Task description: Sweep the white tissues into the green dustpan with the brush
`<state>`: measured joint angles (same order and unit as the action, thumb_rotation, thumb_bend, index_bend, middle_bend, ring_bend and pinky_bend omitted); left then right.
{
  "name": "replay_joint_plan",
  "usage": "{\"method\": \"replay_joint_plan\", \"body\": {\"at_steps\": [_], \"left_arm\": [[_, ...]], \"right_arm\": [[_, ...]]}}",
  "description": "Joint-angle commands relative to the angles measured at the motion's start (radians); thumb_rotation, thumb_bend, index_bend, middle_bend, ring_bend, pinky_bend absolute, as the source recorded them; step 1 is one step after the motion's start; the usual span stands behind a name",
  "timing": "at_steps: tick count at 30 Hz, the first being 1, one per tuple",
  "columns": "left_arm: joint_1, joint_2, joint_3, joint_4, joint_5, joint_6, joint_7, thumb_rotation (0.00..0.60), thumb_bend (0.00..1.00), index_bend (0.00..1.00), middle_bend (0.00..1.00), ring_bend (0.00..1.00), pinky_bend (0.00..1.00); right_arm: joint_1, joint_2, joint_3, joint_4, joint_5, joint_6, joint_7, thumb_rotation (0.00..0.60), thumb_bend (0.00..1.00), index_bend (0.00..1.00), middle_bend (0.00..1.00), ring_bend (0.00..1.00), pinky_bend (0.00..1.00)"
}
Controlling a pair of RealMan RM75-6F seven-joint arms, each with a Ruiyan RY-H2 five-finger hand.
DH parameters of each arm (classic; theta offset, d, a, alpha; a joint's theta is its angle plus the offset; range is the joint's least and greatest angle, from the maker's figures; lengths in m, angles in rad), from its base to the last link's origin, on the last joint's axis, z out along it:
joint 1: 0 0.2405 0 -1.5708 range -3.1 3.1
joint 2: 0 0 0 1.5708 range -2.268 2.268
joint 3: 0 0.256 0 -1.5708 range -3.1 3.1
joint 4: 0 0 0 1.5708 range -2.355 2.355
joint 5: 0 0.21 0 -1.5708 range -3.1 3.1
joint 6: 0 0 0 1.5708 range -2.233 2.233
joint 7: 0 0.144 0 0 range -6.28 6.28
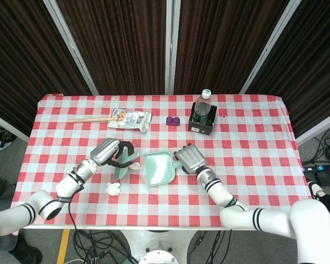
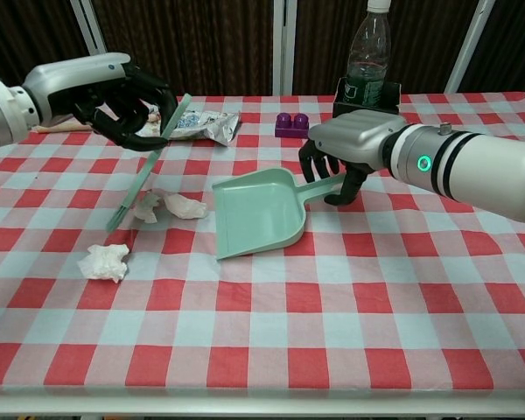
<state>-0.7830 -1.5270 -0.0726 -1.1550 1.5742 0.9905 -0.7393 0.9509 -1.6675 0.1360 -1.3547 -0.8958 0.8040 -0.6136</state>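
The green dustpan (image 2: 255, 214) lies flat on the checked cloth, mouth to the left, and my right hand (image 2: 346, 149) grips its handle. Raised to its left, my left hand (image 2: 122, 92) holds the green brush (image 2: 149, 162), which slants down with its bristles on the cloth. Two white tissues (image 2: 146, 206) (image 2: 184, 206) lie side by side just right of the bristles, a short gap from the pan's mouth. A third tissue (image 2: 105, 261) sits nearer the front edge. The head view shows the left hand (image 1: 111, 151), the brush (image 1: 122, 168), the dustpan (image 1: 158, 168), the right hand (image 1: 188, 158) and the front tissue (image 1: 114, 188).
At the back of the table stand a water bottle in a black holder (image 2: 367, 52), a purple block (image 2: 292, 124), a snack packet (image 2: 192, 122) and a wooden spoon (image 1: 91, 118). Dark curtains hang behind the table.
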Motion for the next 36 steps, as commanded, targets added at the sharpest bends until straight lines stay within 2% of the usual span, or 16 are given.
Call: {"method": "replay_joint_plan", "body": {"at_steps": [1, 5, 11, 18, 25, 36], "left_arm": [[0.059, 0.056, -0.008, -0.094, -0.072, 0.033, 0.104, 0.600, 0.47, 0.55, 0.55, 0.75, 0.88], [0.126, 0.089, -0.009, -0.212, -0.161, 0.060, 0.231, 0.600, 0.49, 0.55, 0.56, 0.75, 0.88], [0.205, 0.072, 0.007, -0.331, -0.254, 0.137, 0.524, 0.600, 0.49, 0.55, 0.56, 0.75, 0.88], [0.241, 0.013, 0.024, -0.390, -0.292, 0.158, 0.684, 0.600, 0.49, 0.55, 0.56, 0.75, 0.88], [0.246, -0.084, 0.019, -0.349, -0.279, 0.166, 0.742, 0.600, 0.49, 0.55, 0.56, 0.75, 0.88], [0.195, -0.241, -0.078, -0.156, -0.244, 0.166, 0.672, 0.600, 0.49, 0.55, 0.56, 0.75, 0.88]], "right_arm": [[0.006, 0.003, -0.004, 0.016, -0.032, -0.024, 0.033, 0.600, 0.47, 0.73, 0.59, 0.39, 0.34], [0.011, 0.012, -0.008, 0.031, -0.064, -0.043, 0.064, 0.600, 0.47, 0.73, 0.59, 0.39, 0.34], [0.015, 0.018, -0.016, 0.049, -0.094, -0.063, 0.098, 0.600, 0.47, 0.73, 0.59, 0.39, 0.33], [0.014, 0.022, -0.021, 0.056, -0.112, -0.067, 0.122, 0.600, 0.47, 0.74, 0.59, 0.39, 0.33], [0.013, 0.027, -0.026, 0.046, -0.116, -0.064, 0.124, 0.600, 0.48, 0.74, 0.59, 0.39, 0.33], [0.012, 0.022, -0.028, 0.045, -0.111, -0.060, 0.129, 0.600, 0.47, 0.74, 0.59, 0.39, 0.33]]}}
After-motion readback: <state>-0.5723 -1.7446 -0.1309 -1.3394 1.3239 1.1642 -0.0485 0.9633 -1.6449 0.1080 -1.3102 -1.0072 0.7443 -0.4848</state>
